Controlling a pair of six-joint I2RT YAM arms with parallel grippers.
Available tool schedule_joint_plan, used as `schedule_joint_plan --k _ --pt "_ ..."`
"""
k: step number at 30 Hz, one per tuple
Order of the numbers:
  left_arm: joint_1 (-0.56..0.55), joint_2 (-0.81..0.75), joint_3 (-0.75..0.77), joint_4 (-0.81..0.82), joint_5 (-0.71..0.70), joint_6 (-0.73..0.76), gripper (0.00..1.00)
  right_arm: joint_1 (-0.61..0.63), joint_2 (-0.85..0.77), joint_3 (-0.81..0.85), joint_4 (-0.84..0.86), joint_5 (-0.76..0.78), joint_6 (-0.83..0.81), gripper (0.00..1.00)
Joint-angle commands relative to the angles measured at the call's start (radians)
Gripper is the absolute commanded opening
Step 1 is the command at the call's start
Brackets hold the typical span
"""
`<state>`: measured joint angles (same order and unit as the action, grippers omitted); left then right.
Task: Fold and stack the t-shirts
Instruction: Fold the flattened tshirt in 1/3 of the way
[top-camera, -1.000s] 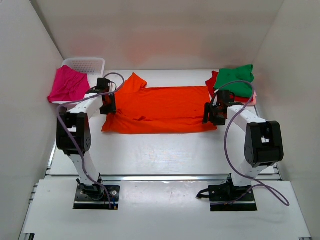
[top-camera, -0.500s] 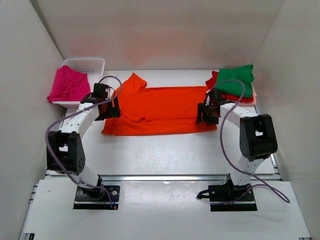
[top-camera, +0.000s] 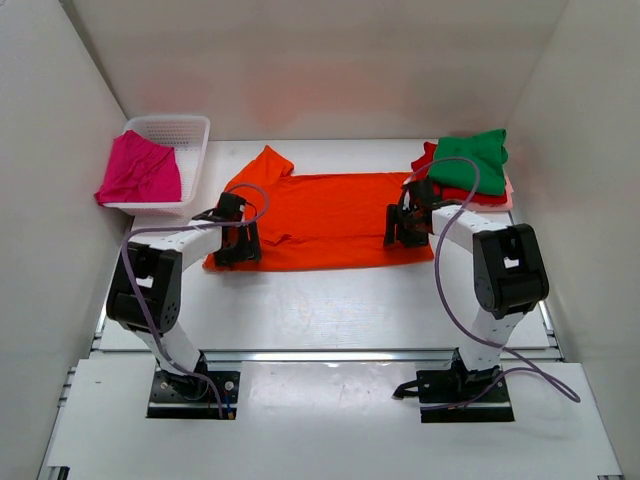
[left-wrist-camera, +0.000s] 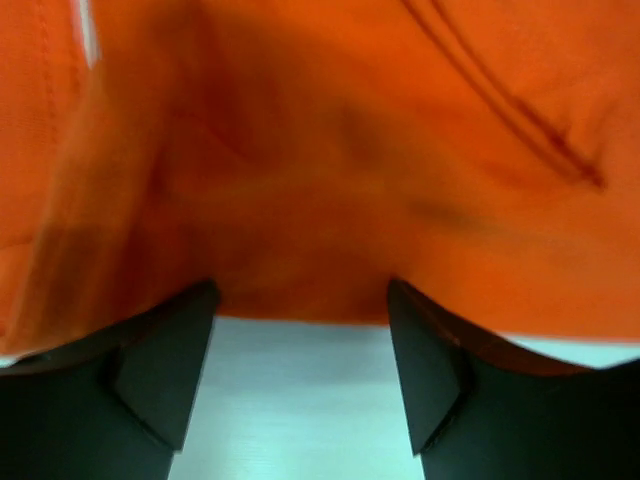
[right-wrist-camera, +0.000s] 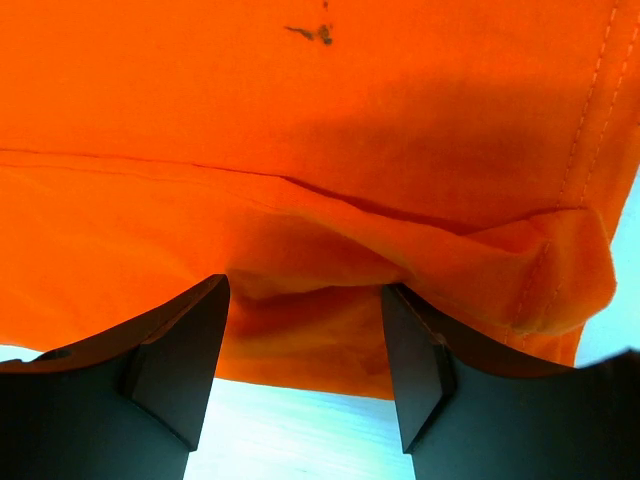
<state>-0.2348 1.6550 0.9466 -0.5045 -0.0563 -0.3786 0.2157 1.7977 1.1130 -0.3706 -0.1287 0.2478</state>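
The orange t-shirt lies spread flat across the middle of the table, with one sleeve pointing to the far left. My left gripper sits low over its near-left corner. In the left wrist view the gripper is open, the orange cloth fills the view ahead, and bare table shows between the fingers. My right gripper sits at the shirt's right end. In the right wrist view it is open, with a raised fold of the orange hem lying between the fingers.
A magenta pink t-shirt hangs over the white mesh basket at the far left. At the far right a green shirt lies on top of a red one and a pale pink one. White walls stand on both sides.
My left gripper has moved from the shirt's left sleeve nearer and a little right, to its near-left corner. My right gripper has moved left onto the shirt's right end.
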Motion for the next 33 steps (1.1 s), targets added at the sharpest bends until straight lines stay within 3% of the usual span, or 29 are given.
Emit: schedule_joint_plan --k 1,8,17,22,28,31,33 --pt "-0.003 0.051 0.012 -0.012 -0.03 -0.033 0.79 -0.006 -0.009 -0.053 0.004 0.024 0.021 0.6" --pt "-0.018 0.002 -0.071 -0.074 0.016 -0.028 0.66 -0.003 -0.083 -0.177 -0.042 0.02 0.047 0.6" --pt "-0.098 -0.285 -0.314 -0.198 0.128 -0.039 0.61 0.024 -0.297 -0.372 -0.1 -0.012 0.094 0.61" --pt "-0.173 -0.464 -0.29 -0.319 0.177 -0.082 0.6 0.037 -0.4 -0.429 -0.185 -0.025 0.1 0.62" --pt "-0.074 -0.647 -0.226 -0.482 0.194 -0.026 0.61 0.079 -0.584 -0.423 -0.358 -0.052 0.116 0.62" --pt "0.001 -0.681 -0.106 -0.516 0.21 -0.006 0.61 0.01 -0.673 -0.383 -0.399 -0.066 0.088 0.61" --pt "-0.008 -0.647 0.019 -0.503 0.219 -0.015 0.6 -0.092 -0.69 -0.325 -0.38 -0.072 0.038 0.6"
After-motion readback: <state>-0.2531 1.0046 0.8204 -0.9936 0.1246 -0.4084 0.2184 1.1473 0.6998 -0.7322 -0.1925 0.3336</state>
